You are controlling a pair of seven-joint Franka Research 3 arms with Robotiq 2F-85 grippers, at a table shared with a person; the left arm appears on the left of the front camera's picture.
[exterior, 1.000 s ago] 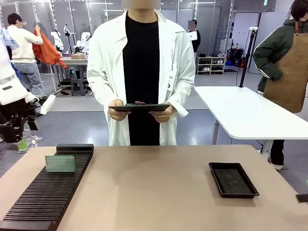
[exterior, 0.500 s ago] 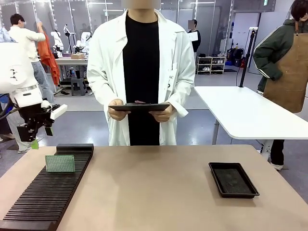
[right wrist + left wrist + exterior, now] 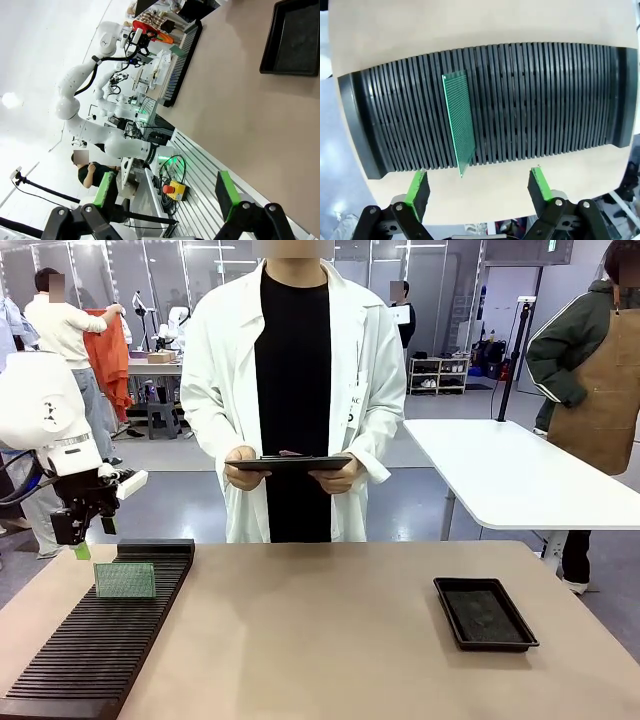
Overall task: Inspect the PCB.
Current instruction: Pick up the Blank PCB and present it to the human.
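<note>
Finely dotted green PCB (image 3: 459, 122), black rack (image 3: 545, 100) ribbed with parallel slots, plain tan table (image 3: 320, 640), black tray (image 3: 446, 612).

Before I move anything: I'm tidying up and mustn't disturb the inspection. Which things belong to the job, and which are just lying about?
Job: PCB; black slotted rack holding it upright; open left gripper nearby.
Lying about: black tray; tablet held by the person.
</note>
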